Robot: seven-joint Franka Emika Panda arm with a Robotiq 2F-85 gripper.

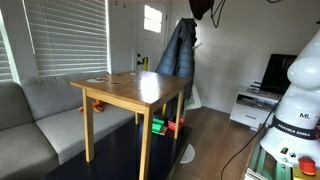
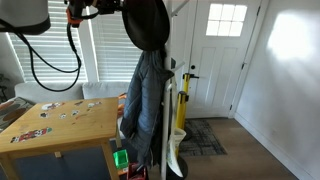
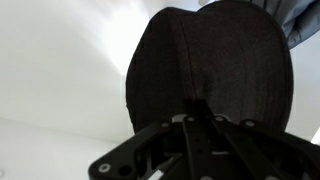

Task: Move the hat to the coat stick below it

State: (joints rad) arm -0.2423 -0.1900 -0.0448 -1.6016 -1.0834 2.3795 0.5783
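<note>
A dark hat [image 3: 210,60] fills the wrist view, and my gripper [image 3: 197,112] has its fingers shut together on the hat's lower edge. In an exterior view the hat [image 2: 147,25] hangs high at the top of the coat stand [image 2: 171,95], with my gripper [image 2: 115,8] beside it on the left. A blue-grey jacket [image 2: 145,100] hangs on the stand below the hat. The hat [image 1: 203,8] and the jacket [image 1: 178,55] also show at the upper edge in an exterior view. The stand's pegs show beside the hat and jacket.
A wooden table [image 1: 130,90] with small items stands next to the stand and also shows in an exterior view [image 2: 60,120]. A grey sofa [image 1: 30,110] sits by the blinds. A white door [image 2: 220,50] is behind. A TV [image 1: 278,70] stands on a cabinet.
</note>
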